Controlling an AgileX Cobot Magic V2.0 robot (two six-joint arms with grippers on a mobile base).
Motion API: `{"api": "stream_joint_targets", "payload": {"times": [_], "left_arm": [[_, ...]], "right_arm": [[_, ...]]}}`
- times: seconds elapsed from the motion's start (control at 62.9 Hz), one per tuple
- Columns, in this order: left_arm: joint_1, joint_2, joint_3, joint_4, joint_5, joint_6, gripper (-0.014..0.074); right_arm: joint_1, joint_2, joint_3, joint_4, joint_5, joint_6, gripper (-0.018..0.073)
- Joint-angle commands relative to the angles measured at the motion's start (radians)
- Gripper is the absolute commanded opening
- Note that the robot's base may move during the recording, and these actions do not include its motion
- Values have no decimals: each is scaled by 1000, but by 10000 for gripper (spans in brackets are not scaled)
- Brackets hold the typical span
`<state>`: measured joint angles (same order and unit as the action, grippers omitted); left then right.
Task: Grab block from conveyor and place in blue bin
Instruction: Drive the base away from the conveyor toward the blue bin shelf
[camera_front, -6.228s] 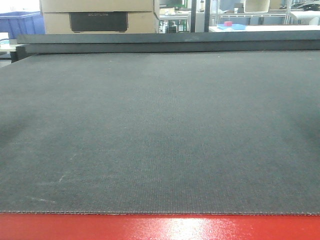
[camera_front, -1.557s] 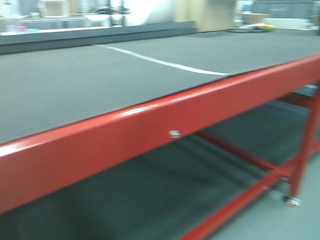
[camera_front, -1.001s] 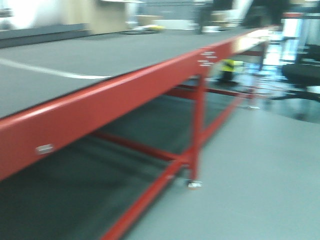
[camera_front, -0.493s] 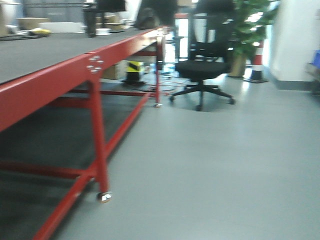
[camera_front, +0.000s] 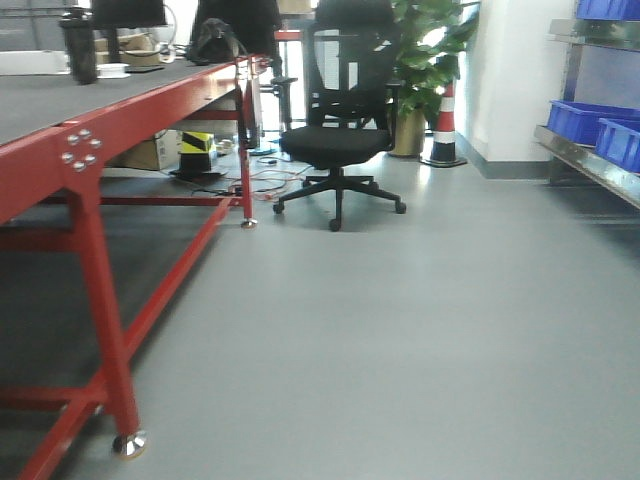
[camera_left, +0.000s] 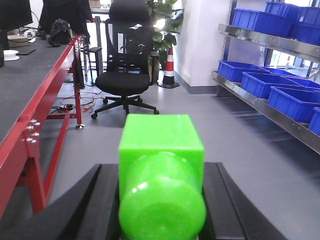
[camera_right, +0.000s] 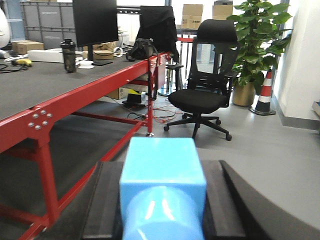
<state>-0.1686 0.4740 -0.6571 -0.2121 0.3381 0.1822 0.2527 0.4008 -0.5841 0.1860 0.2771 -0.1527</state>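
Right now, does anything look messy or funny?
Mostly tidy. Loose cables lie tangled on the floor beside the chair, near the conveyor. Nothing looks spilled or broken. The left gripper holds a green block, the right gripper a blue block.

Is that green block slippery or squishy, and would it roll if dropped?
The green block looks like glossy hard plastic with bright highlights, so it is probably stiff and somewhat slippery. Its far part is boxy with flat faces, though the near end is rounded, so it likely would not roll far.
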Motion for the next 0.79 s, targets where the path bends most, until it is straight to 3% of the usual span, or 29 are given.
{"api": "stream_joint_targets", "payload": {"times": [0.0, 0.779], "left_arm": [[-7, -5, -1, -8, -14, 1, -111], [-7, -5, -1, -8, -16, 1, -111]], "right_arm": [[3, -5, 3, 1, -25, -4, -162], [3, -5, 3, 1, -25, -4, -162]]}}
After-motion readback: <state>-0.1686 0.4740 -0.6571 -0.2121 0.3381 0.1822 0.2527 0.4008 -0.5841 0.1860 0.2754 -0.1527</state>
